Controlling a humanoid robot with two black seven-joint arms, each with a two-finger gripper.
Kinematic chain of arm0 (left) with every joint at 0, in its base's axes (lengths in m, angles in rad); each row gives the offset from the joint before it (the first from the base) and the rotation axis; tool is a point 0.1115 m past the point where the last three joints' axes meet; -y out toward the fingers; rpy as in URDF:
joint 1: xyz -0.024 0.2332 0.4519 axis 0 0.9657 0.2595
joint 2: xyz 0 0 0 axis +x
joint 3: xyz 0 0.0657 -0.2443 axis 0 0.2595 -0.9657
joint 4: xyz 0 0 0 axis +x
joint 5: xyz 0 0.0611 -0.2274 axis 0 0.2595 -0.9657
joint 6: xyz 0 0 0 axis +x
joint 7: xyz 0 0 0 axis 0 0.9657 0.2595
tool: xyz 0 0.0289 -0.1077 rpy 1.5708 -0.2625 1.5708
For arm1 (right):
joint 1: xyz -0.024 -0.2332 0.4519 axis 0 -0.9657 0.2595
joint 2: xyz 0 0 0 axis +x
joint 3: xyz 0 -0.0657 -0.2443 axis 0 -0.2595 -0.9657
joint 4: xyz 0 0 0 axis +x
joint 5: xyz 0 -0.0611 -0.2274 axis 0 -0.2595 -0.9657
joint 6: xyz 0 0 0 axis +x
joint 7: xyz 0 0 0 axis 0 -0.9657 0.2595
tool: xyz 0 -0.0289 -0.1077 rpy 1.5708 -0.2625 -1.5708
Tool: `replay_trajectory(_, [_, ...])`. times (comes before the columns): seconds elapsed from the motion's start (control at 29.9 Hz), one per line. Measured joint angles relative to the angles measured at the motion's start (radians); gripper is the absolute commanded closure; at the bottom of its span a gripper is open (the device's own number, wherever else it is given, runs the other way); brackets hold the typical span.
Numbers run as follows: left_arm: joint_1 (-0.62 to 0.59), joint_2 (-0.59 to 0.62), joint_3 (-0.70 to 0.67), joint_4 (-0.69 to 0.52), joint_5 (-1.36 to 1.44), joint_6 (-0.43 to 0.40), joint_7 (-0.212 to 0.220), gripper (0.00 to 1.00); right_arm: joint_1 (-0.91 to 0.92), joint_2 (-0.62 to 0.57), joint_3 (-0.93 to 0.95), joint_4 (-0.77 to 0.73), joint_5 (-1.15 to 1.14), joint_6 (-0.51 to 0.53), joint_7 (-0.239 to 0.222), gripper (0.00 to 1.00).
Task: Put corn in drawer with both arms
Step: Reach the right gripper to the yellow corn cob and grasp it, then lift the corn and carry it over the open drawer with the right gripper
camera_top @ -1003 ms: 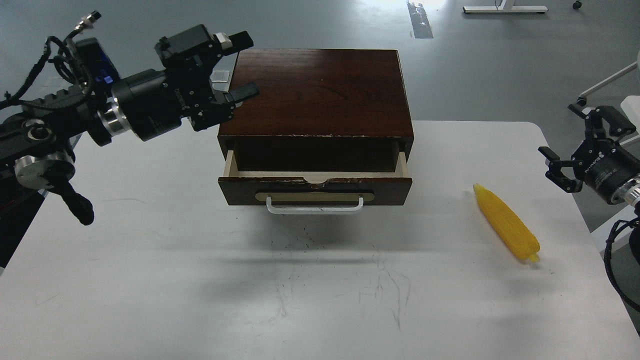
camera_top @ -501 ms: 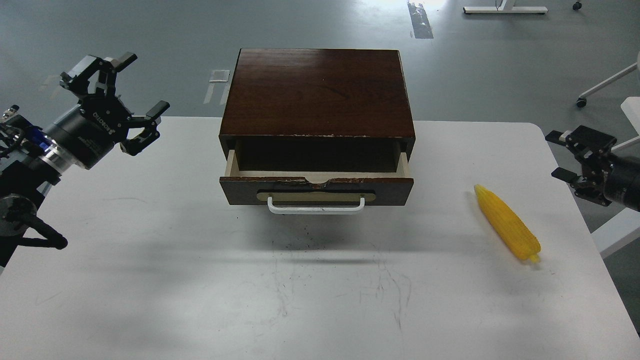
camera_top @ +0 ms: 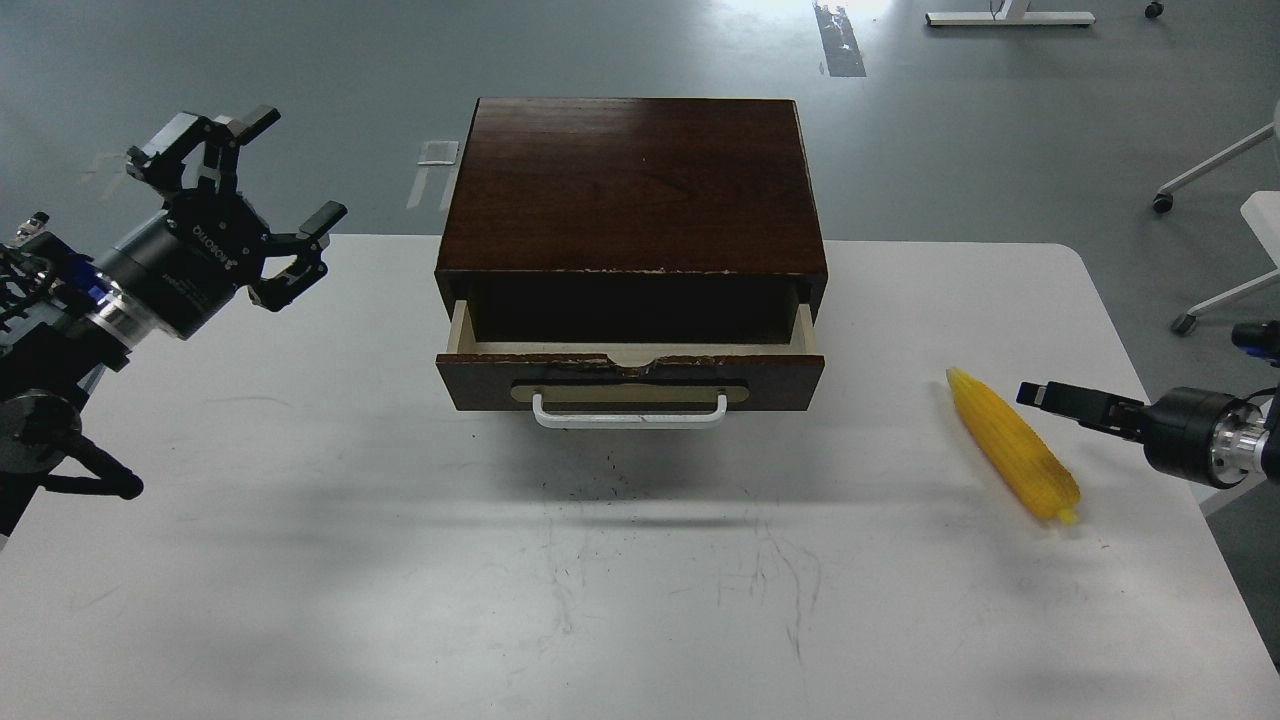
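The yellow corn (camera_top: pixel 1012 445) lies on the white table (camera_top: pixel 400 560) at the right, tip pointing up-left. The dark brown drawer (camera_top: pixel 630 375), with a white bar handle (camera_top: pixel 630 412), stands pulled partly out of the cabinet (camera_top: pixel 635 180); its inside looks dark and empty. My left gripper (camera_top: pixel 292 168) is open and empty, in the air left of the cabinet's back corner. My right gripper (camera_top: pixel 1042 394) comes in from the right, level and edge-on, its tip just right of the corn's middle. Its fingers cannot be told apart.
The table's right edge runs close behind the corn and my right wrist (camera_top: pixel 1195 450). White chair legs (camera_top: pixel 1215 165) and a desk foot (camera_top: pixel 1010 17) stand on the grey floor beyond. Scuff marks cover the table in front of the drawer.
My left arm pulled back from the cabinet's left corner to the far left. My right gripper dropped, turned edge-on and reached left toward the corn. Corn and drawer have not moved.
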Motion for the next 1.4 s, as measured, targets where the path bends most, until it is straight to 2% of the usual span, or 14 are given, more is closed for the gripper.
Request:
replay_trajectory(0.07, [0.0, 0.0, 0.0, 0.0, 0.0, 0.0, 0.0, 0.01, 0.001, 0.02, -0.024, -0.006, -0.001, -0.018, 0.0, 0.01])
replay_trajectory(0.23, [0.0, 0.0, -0.002, 0.0, 0.001, 0.0, 0.0, 0.01, 0.001, 0.052, -0.06, -0.013, -0.002, -0.052, 0.0, 0.13])
replay_trajectory(0.27, [0.0, 0.0, -0.002, 0.0, 0.001, 0.0, 0.0, 0.01, 0.001, 0.053, -0.063, -0.013, -0.002, -0.054, 0.0, 0.21])
replay_trajectory(0.3, [0.0, 0.0, -0.002, 0.0, 0.001, 0.0, 0.0, 0.01, 0.001, 0.054, -0.066, -0.012, -0.002, -0.055, 0.0, 0.34])
replay_trajectory(0.37, [0.0, 0.0, -0.002, 0.0, 0.001, 0.0, 0.0, 0.01, 0.002, 0.055, -0.08, -0.008, -0.002, -0.055, 0.0, 0.46])
replay_trajectory(0.4, [0.0, 0.0, -0.002, -0.001, 0.002, 0.0, 0.0, 0.01, 0.003, 0.055, -0.088, -0.007, -0.002, -0.055, 0.0, 0.56])
replay_trajectory(0.43, [0.0, 0.0, -0.002, -0.001, 0.002, 0.0, 0.0, 0.01, 0.003, 0.055, -0.097, -0.006, -0.002, -0.055, 0.0, 0.61])
replay_trajectory(0.5, [0.0, 0.0, -0.003, -0.002, 0.002, 0.0, 0.0, 0.01, 0.005, 0.055, -0.106, -0.004, -0.002, -0.055, 0.0, 0.77])
replay_trajectory(0.64, [0.0, 0.003, -0.011, -0.002, 0.002, 0.0, 0.0, 0.01, 0.011, 0.054, -0.11, 0.01, -0.002, -0.055, 0.0, 0.81])
replay_trajectory(0.77, [0.0, 0.003, -0.015, -0.001, 0.002, 0.0, 0.0, 0.01, 0.045, 0.037, -0.113, 0.053, -0.003, -0.051, 0.0, 0.91])
replay_trajectory(0.97, [0.0, 0.003, -0.022, -0.001, 0.002, 0.0, 0.0, 0.01, 0.154, 0.011, -0.115, 0.117, -0.002, -0.047, 0.0, 0.91])
replay_trajectory(1.14, [0.0, 0.005, -0.032, -0.001, 0.002, 0.0, 0.0, 0.01, 0.374, 0.01, -0.143, 0.147, -0.001, -0.028, 0.0, 0.9])
replay_trajectory(1.2, [0.0, 0.005, -0.034, -0.002, 0.002, 0.0, 0.0, 0.01, 0.505, 0.043, -0.198, 0.15, 0.001, -0.007, 0.0, 0.9])
replay_trajectory(1.4, [0.0, 0.005, -0.035, -0.001, 0.002, 0.0, 0.0, 0.01, 0.836, 0.257, -0.414, 0.147, 0.01, 0.012, 0.0, 0.88])
